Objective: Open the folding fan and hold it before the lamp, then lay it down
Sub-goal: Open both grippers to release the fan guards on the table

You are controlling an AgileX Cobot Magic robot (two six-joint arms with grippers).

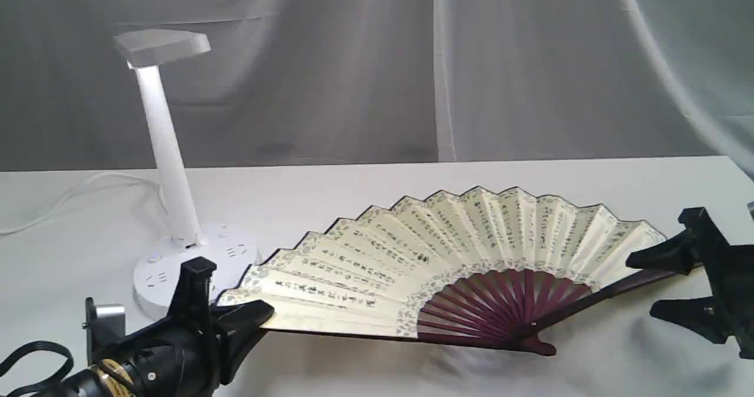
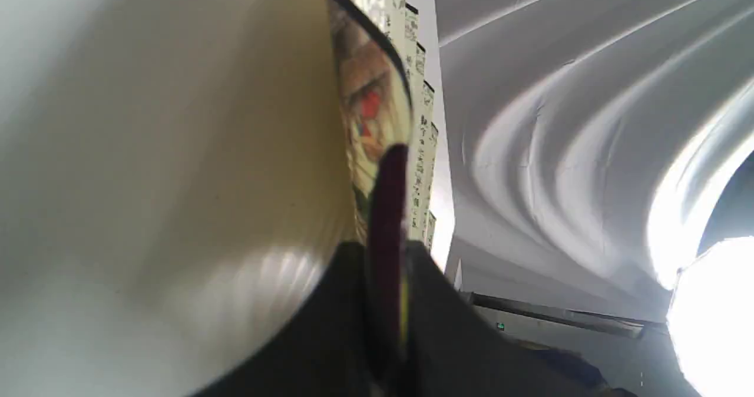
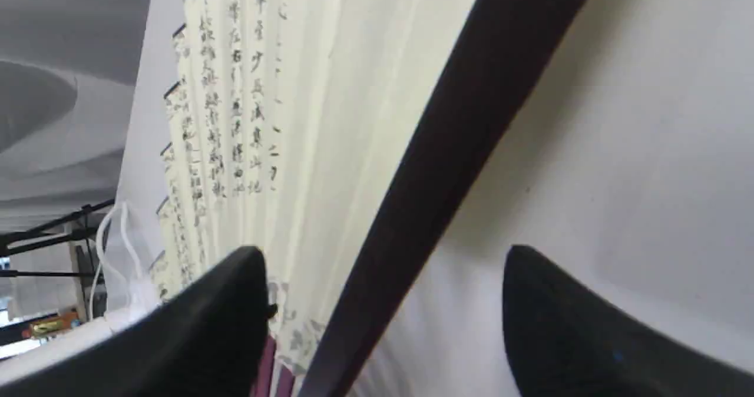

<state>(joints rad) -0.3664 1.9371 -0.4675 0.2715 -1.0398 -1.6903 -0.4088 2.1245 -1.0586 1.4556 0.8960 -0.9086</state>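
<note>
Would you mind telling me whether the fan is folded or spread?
Spread: the fan shows its pleats in a wide arc, ribs splayed from the pivot.

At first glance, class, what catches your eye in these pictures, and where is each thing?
The folding fan dominates: cream pleats, black calligraphy and maroon ribs, spread wide across the middle of the white table. The left gripper pinches its left guard; the right gripper stands open around the right one. A white lamp leans behind the fan's left end.

one folding fan [image 1: 447,255], one lamp [image 1: 168,167], two tools: left tool [image 1: 259,317], right tool [image 1: 642,286]
</note>
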